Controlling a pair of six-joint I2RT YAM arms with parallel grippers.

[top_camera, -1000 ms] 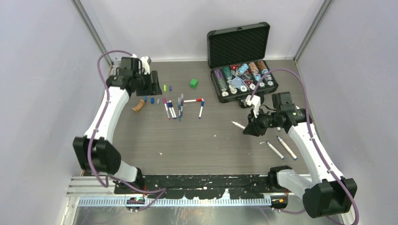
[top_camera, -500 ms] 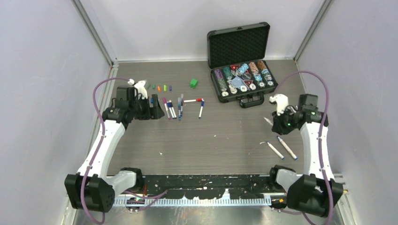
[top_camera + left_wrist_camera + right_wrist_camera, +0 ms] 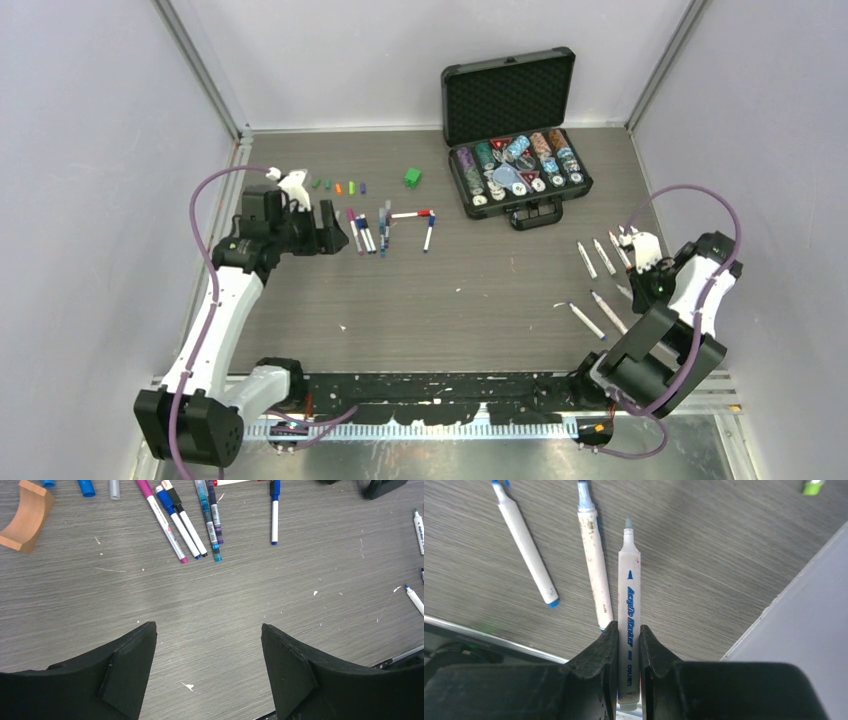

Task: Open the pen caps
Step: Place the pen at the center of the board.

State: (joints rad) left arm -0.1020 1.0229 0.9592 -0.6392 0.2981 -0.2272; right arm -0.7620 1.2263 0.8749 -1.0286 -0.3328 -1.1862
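Left end effector is released, its two black fingers wide apart with only bare grey wood-grain tabletop between them. In the overhead view it sits at centre left of the frame. Beyond it, along the top edge of its wrist view, lies a cluster of slim white-barrelled marker pens with magenta, blue, black, teal and purple ends, side by side and nearly touching. One pen with blue ends lies a little to their right. Small loose cylindrical plastic pen caps, green, orange and blue, form a short row above that cluster in the overhead view. A curved tan wooden block rests at the upper left of the left wrist view.

Right end effector, at the lower right of the overhead frame beside the wall, is clenched on a white acrylic marker with blue lettering. The marker's pale tip is bare and points away from the camera. Two more uncapped white markers lie on the tabletop just left of it. A small green cube sits at upper centre of the overhead view. An open black case holding round multicoloured poker chips stands at the upper right.
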